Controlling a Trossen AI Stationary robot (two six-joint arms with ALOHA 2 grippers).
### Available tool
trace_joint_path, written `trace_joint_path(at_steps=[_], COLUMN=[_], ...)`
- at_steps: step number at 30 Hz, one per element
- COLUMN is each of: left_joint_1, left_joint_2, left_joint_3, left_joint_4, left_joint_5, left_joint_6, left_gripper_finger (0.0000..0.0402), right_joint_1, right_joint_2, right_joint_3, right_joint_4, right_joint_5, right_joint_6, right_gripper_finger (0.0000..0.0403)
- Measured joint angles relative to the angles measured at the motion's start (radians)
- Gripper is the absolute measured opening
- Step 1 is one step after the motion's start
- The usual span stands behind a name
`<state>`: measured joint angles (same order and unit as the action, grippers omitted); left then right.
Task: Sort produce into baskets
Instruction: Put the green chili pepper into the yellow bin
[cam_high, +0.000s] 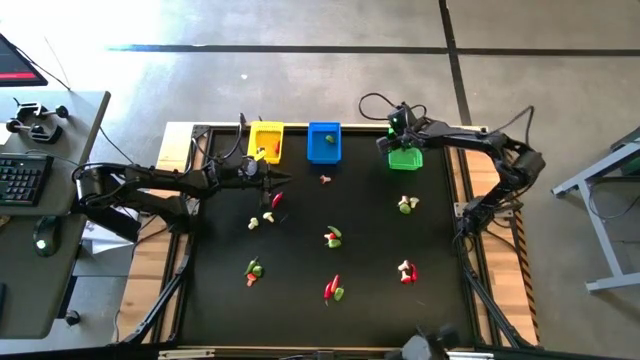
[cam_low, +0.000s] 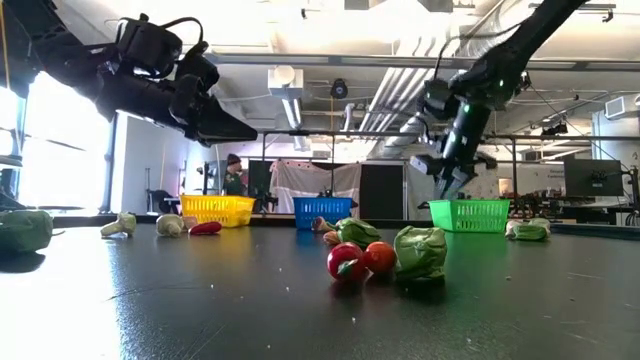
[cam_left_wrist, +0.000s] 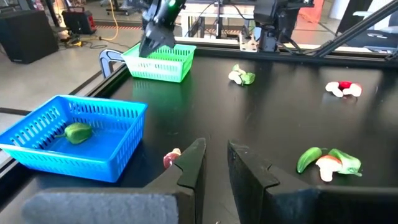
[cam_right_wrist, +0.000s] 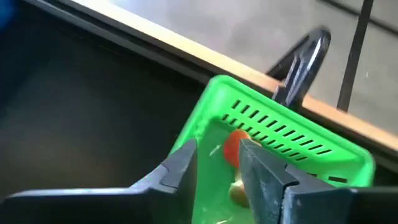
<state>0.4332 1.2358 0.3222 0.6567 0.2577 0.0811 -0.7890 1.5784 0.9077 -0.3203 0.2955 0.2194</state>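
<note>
Three baskets stand along the table's far edge: yellow (cam_high: 266, 140), blue (cam_high: 323, 142) and green (cam_high: 405, 157). My right gripper (cam_right_wrist: 217, 158) hangs open just above the green basket (cam_right_wrist: 280, 134), pointing steeply down. A red-orange piece (cam_right_wrist: 232, 148) shows past its fingers, inside the basket. My left gripper (cam_left_wrist: 214, 162) hovers open and almost level over the table beside the yellow basket, with nothing between its fingers. A green piece (cam_left_wrist: 78, 132) lies in the blue basket. Loose produce is scattered over the black table, such as a red chilli (cam_high: 277, 200) and a mushroom piece (cam_high: 253, 223).
More small clusters of produce lie at mid-table (cam_high: 333, 238), near left (cam_high: 253, 270), near middle (cam_high: 333, 288), right (cam_high: 406, 270) and far right (cam_high: 406, 204). A small piece (cam_left_wrist: 172, 158) lies just ahead of my left fingers. A desk with a keyboard (cam_high: 20, 180) stands beyond the table's left edge.
</note>
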Motion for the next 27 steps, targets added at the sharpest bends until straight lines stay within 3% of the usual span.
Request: trace_joint_path(at_steps=[8, 12, 17, 22, 27], left_joint_1=[0.0, -0.004, -0.024, -0.052, -0.123], left_joint_2=[0.0, 0.0, 0.0, 0.0, -0.034], left_joint_3=[0.0, 0.0, 0.0, 0.018, 0.114], left_joint_4=[-0.003, -0.006, -0.009, -0.052, -0.322], left_joint_5=[-0.005, -0.005, -0.004, 0.003, 0.006], left_joint_6=[-0.004, -0.029, -0.026, -0.025, 0.003], left_gripper_finger=[0.005, 0.005, 0.005, 0.0044, 0.0025], right_joint_1=[0.191, 0.289, 0.401, 0.507, 0.595], right_joint_2=[-0.135, -0.139, -0.139, -0.139, -0.139], right_joint_3=[0.0, -0.039, -0.195, -0.325, -0.383], right_joint_4=[-0.039, 0.043, 0.382, 0.621, 0.691], right_joint_5=[0.025, -0.048, -0.175, -0.154, -0.088], right_joint_6=[-0.019, -0.018, 0.018, 0.044, 0.042], right_gripper_finger=[0.0007, 0.0014, 0.0002, 0.0001, 0.0])
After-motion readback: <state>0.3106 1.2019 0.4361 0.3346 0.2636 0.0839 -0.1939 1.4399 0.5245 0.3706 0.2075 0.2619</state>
